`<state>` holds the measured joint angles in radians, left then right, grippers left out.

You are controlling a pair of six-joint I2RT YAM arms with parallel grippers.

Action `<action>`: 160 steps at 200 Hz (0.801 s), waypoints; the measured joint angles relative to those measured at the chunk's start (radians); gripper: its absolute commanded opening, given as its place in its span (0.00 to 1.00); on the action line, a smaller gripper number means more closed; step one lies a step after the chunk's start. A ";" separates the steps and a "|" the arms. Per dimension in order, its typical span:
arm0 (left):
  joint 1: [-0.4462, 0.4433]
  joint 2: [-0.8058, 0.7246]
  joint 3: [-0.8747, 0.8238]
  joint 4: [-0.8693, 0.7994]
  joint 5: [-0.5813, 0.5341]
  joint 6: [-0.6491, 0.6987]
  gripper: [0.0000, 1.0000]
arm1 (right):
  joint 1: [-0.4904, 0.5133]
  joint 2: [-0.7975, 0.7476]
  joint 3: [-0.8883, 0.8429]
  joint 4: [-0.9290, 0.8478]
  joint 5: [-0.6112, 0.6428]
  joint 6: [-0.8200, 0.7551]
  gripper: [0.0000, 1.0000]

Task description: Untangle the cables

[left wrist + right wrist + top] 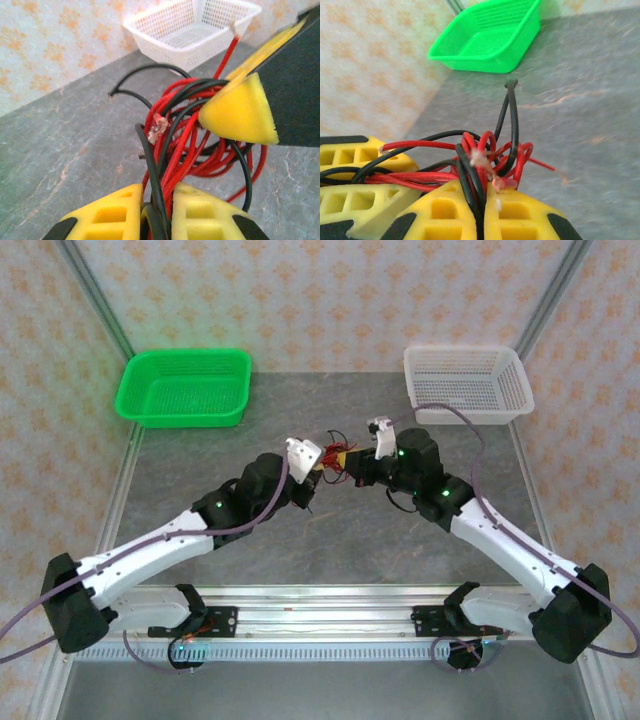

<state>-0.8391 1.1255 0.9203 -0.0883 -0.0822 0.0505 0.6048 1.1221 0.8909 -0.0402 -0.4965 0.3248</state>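
Near the middle of the bench (400, 550), a grey slab with stone-like mottling, the cables (335, 462) are hanging as one knotted clump between the two arms. They are cord-thick red and black strands, smooth and glossy, looping over and through each other, and a few cut ends are showing pale, frayed bare tips. The left pincer (157, 200) is pressing its two yellow foam-like pads, moulded with square hollows, together on a bundle of black and red strands running up between them, so it is clamping the cables. The right pincer (480, 200), of the same yellow hollowed make, is likewise squeezing tight on black strands caught in the slit between its pads, with red loops bunching just above. Both pincers are sitting tip to tip, very near each other, with the tangle bridging them. At the far-left corner of the bench a bright green plastic mesh basket (184, 387) is standing, and at the far-right corner a white lattice basket (467, 383) is standing, both well apart from the clump
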 measured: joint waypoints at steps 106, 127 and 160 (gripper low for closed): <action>-0.021 -0.125 -0.100 0.050 -0.189 0.023 0.00 | -0.067 -0.026 -0.116 0.077 -0.057 0.334 0.73; -0.032 -0.124 -0.100 0.047 -0.202 0.038 0.00 | -0.066 -0.026 -0.048 -0.017 -0.045 0.274 0.75; -0.059 -0.117 -0.088 0.012 -0.214 0.065 0.00 | -0.066 0.011 0.129 -0.143 -0.038 0.134 0.71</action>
<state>-0.8982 1.0084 0.8322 -0.0765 -0.2966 0.1154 0.5385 1.1332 1.0203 -0.1829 -0.5346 0.4587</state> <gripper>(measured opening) 0.129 0.734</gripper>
